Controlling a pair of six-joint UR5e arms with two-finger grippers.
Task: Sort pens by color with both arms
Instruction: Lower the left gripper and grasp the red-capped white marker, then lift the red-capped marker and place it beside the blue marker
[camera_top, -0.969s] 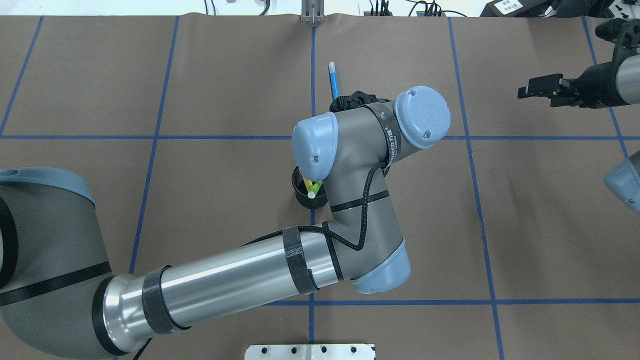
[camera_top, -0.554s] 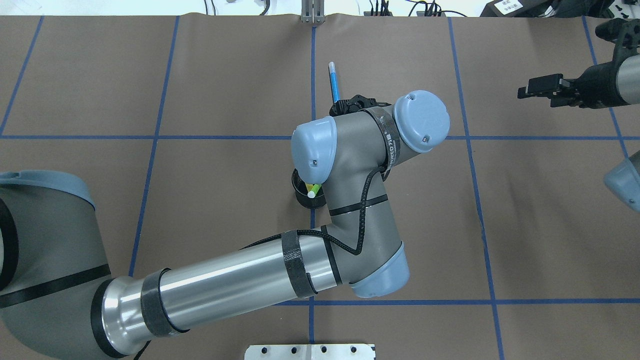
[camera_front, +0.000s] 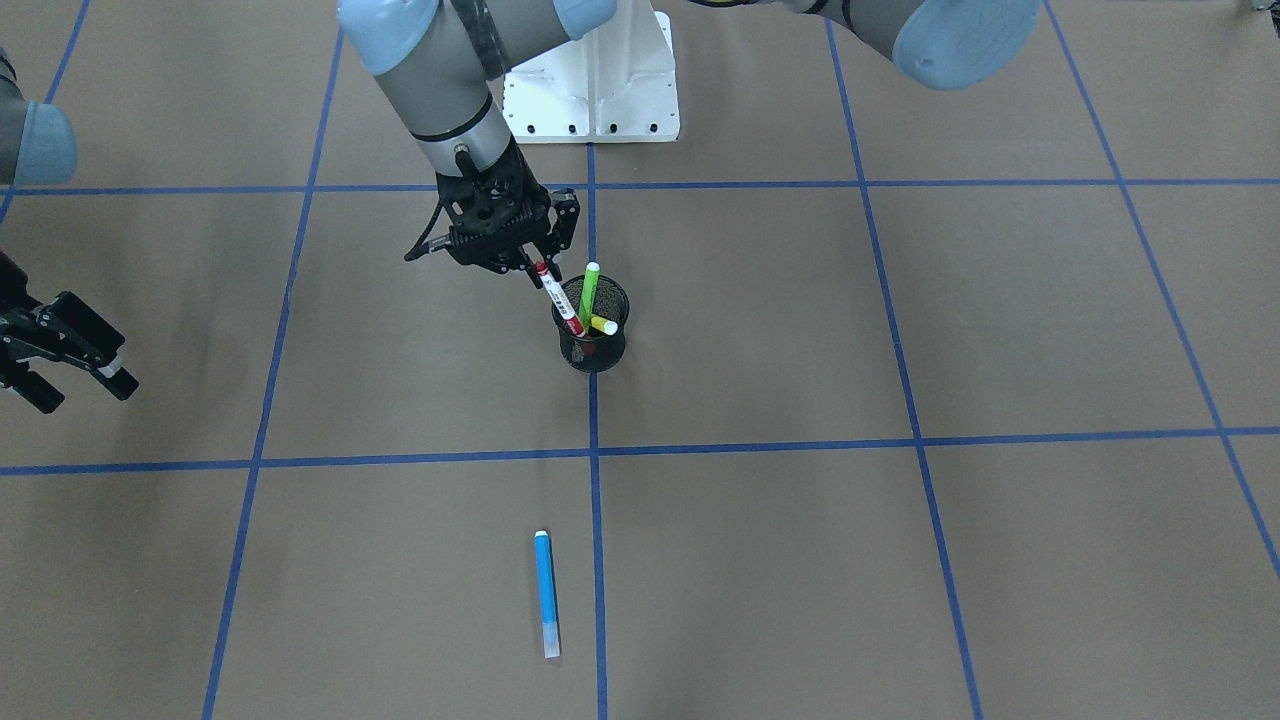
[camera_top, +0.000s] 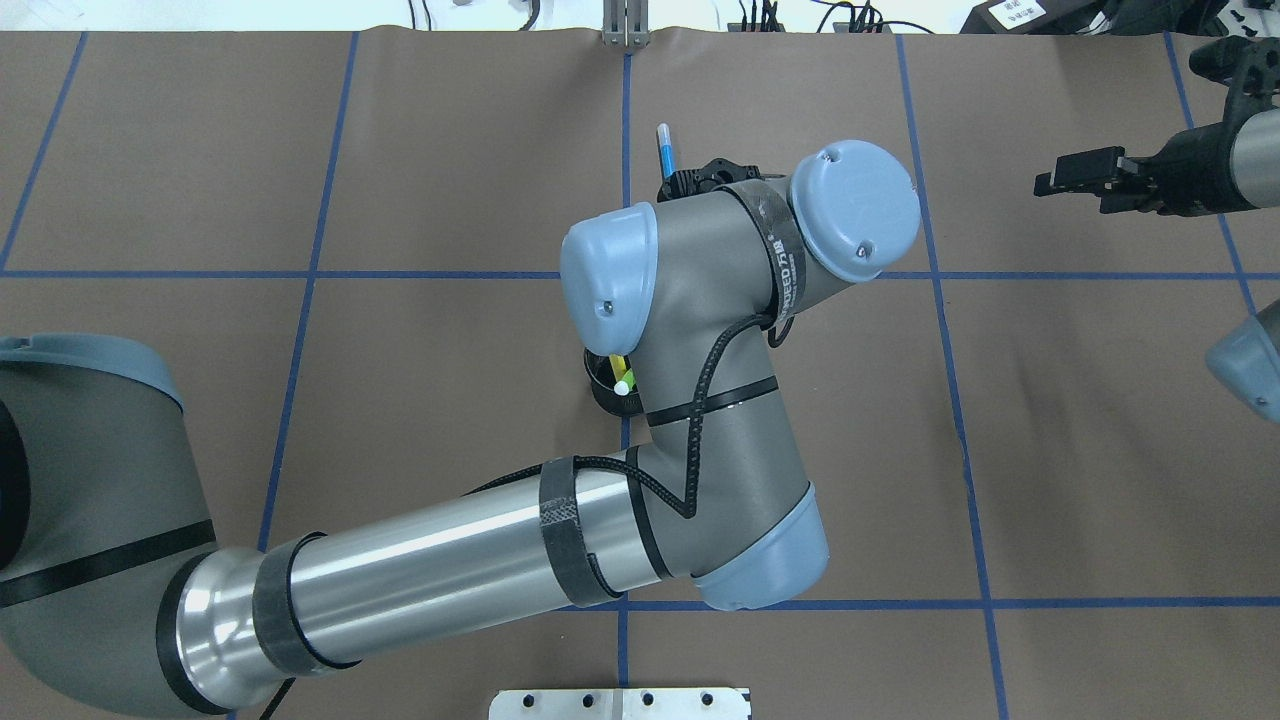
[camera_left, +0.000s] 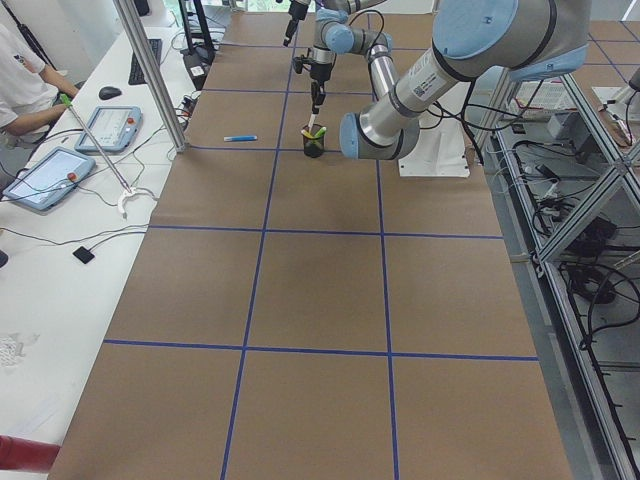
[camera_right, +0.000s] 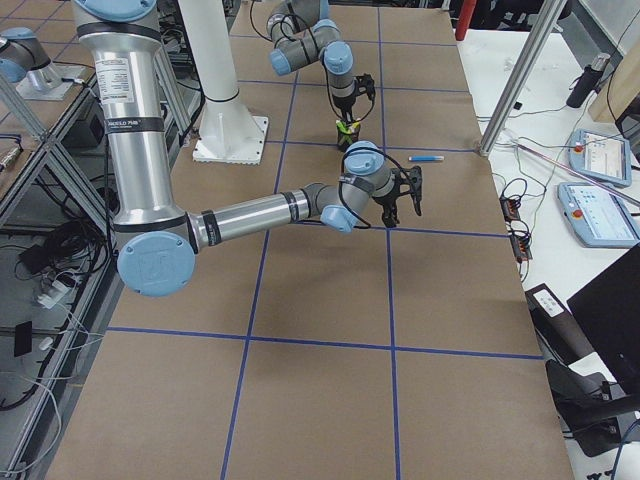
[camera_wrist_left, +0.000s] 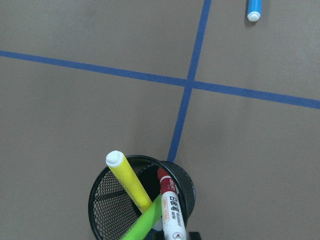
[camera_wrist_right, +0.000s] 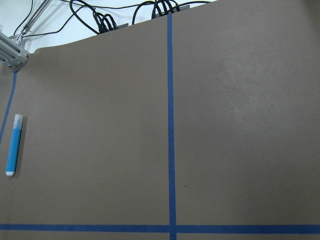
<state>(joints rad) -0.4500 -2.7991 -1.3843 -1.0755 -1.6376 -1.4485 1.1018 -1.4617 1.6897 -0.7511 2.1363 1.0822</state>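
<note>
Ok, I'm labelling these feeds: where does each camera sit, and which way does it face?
Front-facing: across the table, facing the base, steeply down; left claw grips the red-ended pen at the mesh cup.
Overhead: behind the base, looking forward and down; left arm dominates.
Exterior left: table's end, along it; left arm nearest.
Exterior right: opposite end; right arm nearest.
Left wrist: down into the cup.
Right wrist: down on the table.
Shared: both wrists show the blue pen.

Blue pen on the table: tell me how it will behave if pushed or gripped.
The blue pen lies flat, a slim round barrel, so a sideways push would probably roll it. It looks stiff and light; a pinch across the barrel should lift it. Its smooth surface might slip in a loose grip.
</note>
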